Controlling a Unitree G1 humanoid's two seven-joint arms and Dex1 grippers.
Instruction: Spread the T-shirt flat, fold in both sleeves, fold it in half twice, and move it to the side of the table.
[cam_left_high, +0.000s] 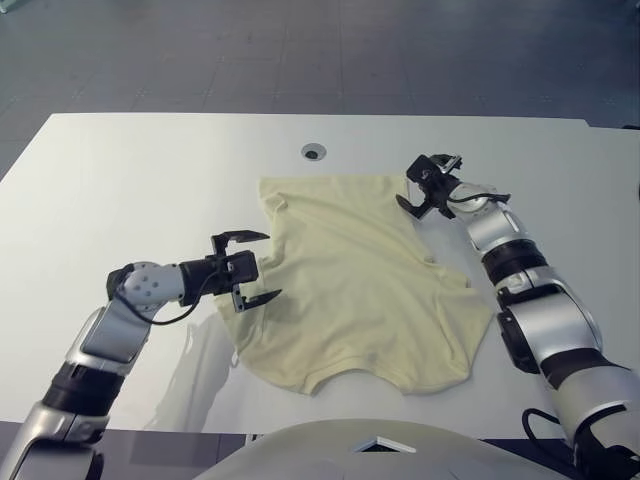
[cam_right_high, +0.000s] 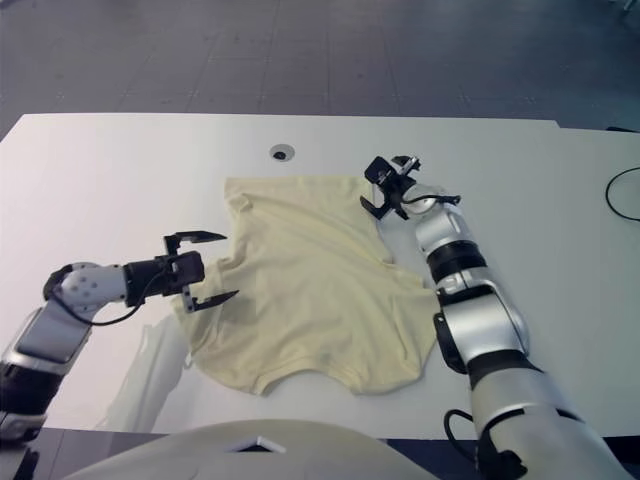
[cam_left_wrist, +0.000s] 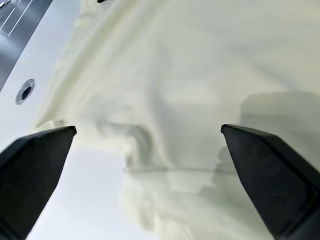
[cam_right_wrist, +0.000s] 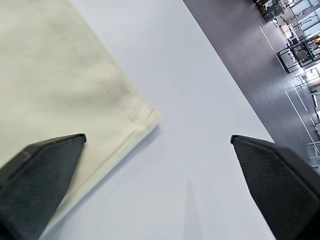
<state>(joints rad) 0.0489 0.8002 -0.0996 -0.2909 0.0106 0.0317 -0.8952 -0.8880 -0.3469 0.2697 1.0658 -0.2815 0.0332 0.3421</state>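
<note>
A pale yellow T-shirt (cam_left_high: 360, 290) lies loosely spread on the white table (cam_left_high: 120, 180), with wrinkles and a bunched fold along its left side. My left gripper (cam_left_high: 272, 265) is open at that left edge, its fingers level with the rumpled sleeve area (cam_left_wrist: 135, 145). My right gripper (cam_left_high: 412, 188) is open at the shirt's far right corner. In the right wrist view the hemmed corner (cam_right_wrist: 142, 117) lies flat on the table between the two fingers (cam_right_wrist: 45, 165), which do not hold it.
A round cable hole (cam_left_high: 314, 151) sits in the table just beyond the shirt's far edge. Bare tabletop stretches to the left and the far right. A black cable (cam_right_high: 622, 190) loops at the table's right edge. Grey floor lies beyond the far edge.
</note>
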